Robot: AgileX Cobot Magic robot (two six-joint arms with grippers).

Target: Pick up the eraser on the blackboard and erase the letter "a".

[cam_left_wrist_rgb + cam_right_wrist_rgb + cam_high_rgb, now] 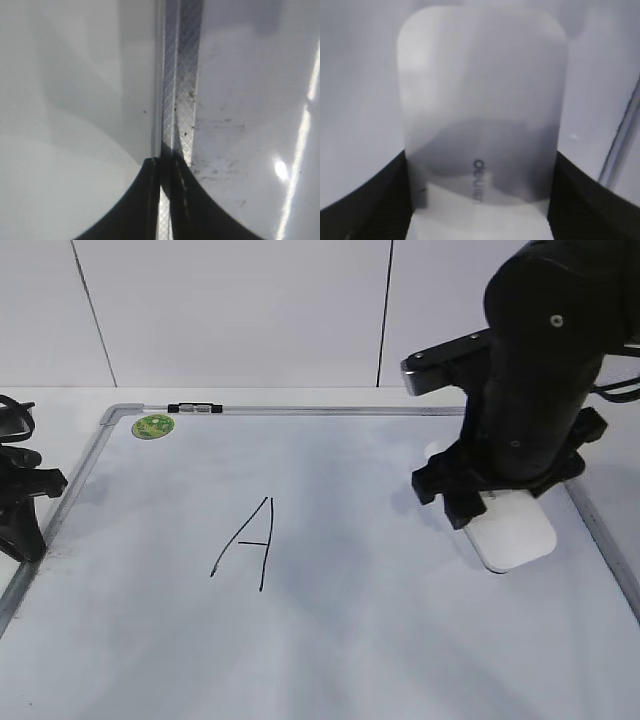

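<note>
I see the eraser (515,532) held up above the blackboard (350,640), far right side, just inside the R frame rail. In the R wrist view the eraser (482,100) fills the frame, white top up, small grey lettering near the cam end. R pincer (480,200) straddles it: dark fingers (375,200) flank both long sides, pressed vs the edges, so it's closed on the eraser. From the exterior view the R arm (535,370) stands over the eraser's near-frame end and hides part of it; the other end pokes out toward me.

No lowercase "a" visible in any view; can't tell if the arm hides it. The only writing I make out is a tall capital A (248,543), left of centre, well apart from the eraser.

Top-left corner of the board has a round green sticker (153,425); a small black-and-white marker (195,408) lies on the top rail beside it.

L pincer (167,200) sits off the board's L edge, over the frame rail (182,75); fingers nearly touching, closed on nothing. White desk (75,100) beside the rail.
</note>
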